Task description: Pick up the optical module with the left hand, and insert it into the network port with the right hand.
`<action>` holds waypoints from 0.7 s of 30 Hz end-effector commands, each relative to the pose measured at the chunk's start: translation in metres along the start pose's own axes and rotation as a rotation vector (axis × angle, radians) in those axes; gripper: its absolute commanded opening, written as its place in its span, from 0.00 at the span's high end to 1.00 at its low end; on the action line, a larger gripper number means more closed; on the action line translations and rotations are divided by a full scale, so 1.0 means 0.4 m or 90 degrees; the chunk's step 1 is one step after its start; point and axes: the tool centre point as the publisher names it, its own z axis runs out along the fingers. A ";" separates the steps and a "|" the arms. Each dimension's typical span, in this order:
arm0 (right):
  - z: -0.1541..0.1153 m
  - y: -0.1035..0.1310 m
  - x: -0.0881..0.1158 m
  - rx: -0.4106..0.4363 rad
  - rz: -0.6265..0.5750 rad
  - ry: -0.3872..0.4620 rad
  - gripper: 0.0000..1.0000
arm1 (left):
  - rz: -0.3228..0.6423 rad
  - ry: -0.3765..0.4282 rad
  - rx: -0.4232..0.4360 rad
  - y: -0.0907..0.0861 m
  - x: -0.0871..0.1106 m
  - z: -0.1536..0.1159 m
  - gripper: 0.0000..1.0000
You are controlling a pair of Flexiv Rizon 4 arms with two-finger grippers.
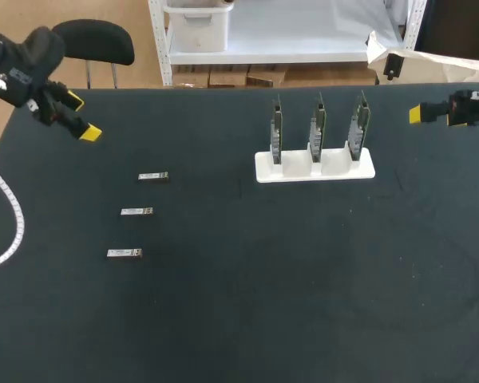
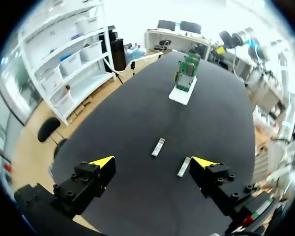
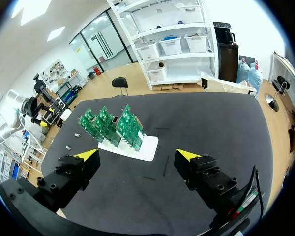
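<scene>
Three small silver optical modules lie in a column on the left of the black table: the far one, the middle one and the near one. A white stand right of the centre holds three upright green network boards. My left gripper hovers open at the far left, back from the modules. In its wrist view, the left gripper has two modules ahead of its fingers. My right gripper stands open at the far right edge, and in its wrist view the right gripper faces the boards.
A white cable curls over the table's left edge. Wide bare table stretches in front of the stand and along the near side.
</scene>
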 end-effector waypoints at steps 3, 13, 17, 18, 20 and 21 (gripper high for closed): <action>-0.002 0.003 0.001 0.003 0.001 0.000 0.00 | 0.216 0.115 -0.099 -0.041 -0.019 0.013 0.00; -0.002 0.003 0.001 0.003 0.001 0.000 0.00 | 0.350 0.240 -0.088 -0.053 -0.009 0.129 0.00; -0.002 0.003 0.001 0.003 0.001 0.000 0.00 | 0.374 0.296 -0.053 -0.038 -0.003 0.165 0.00; -0.002 0.003 0.001 0.003 0.001 0.000 0.00 | 0.378 0.317 -0.042 -0.031 0.001 0.176 0.00; -0.002 0.003 0.001 0.003 0.001 0.000 0.00 | 0.385 0.357 -0.028 -0.016 0.006 0.191 0.00; -0.002 0.003 0.001 0.003 0.001 0.000 0.00 | 0.380 0.355 -0.024 -0.009 0.007 0.196 0.00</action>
